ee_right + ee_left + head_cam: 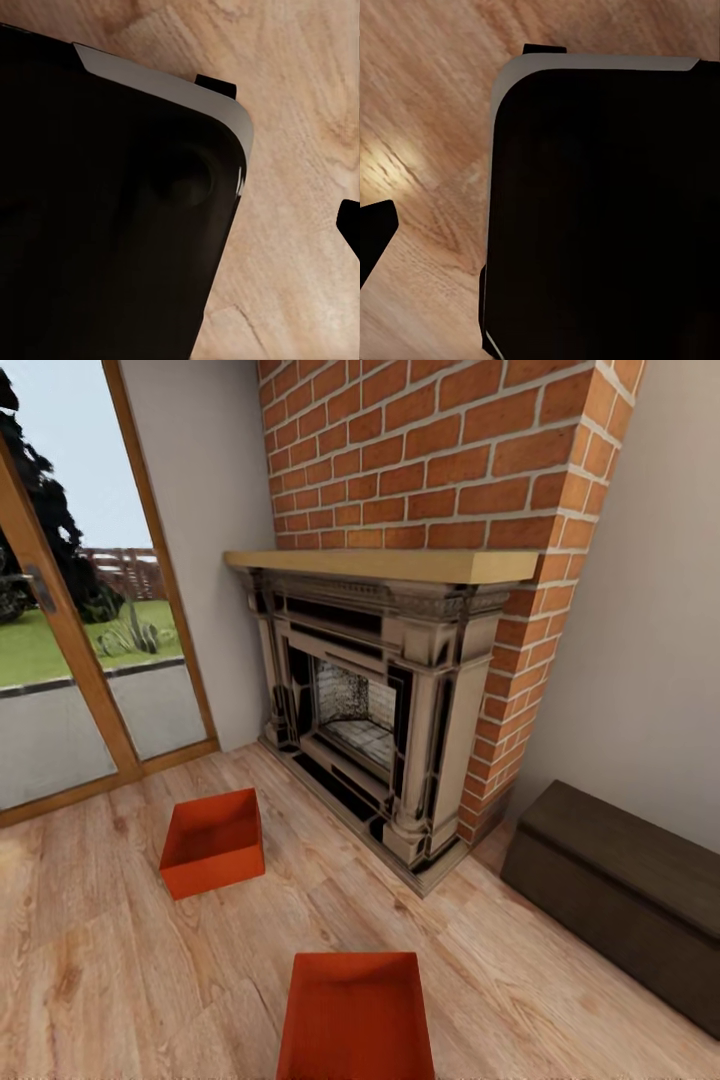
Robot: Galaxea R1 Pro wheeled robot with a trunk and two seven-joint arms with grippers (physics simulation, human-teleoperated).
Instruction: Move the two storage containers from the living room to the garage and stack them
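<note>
Looking down from the head view: two orange-red storage containers sit on the light wood-plank floor (120, 980) of the living room. The far container (212, 842) lies open-side up, near the glass doors (60, 660) and off to one side of the ornate fireplace (370, 710). The near container (356, 1015) lies at the lower edge of the head view, cut off by the frame, well apart from the far one. Red brick chimney (430, 450) rises above a pale wood mantel (390, 565). Dark brown chest (615, 895) stands against the beige wall (650, 620), on the other side of the fireplace from the doors.

The wrist views give something the head view does not: close plank floor with a large black, grey-edged robot body over it. Left wrist view: black body (600, 217), and a dark tip (373, 232) at the frame edge, possibly a finger of the left end effector. Right wrist view: the same kind of black body (112, 210), dark sliver (351, 223) at the edge.

Left end effector: cannot tell whether open or closed. Right end effector: same, cannot tell.

Neither container appears in the wrist views, so their position relative to either end effector cannot be fixed; nothing is seen held.
</note>
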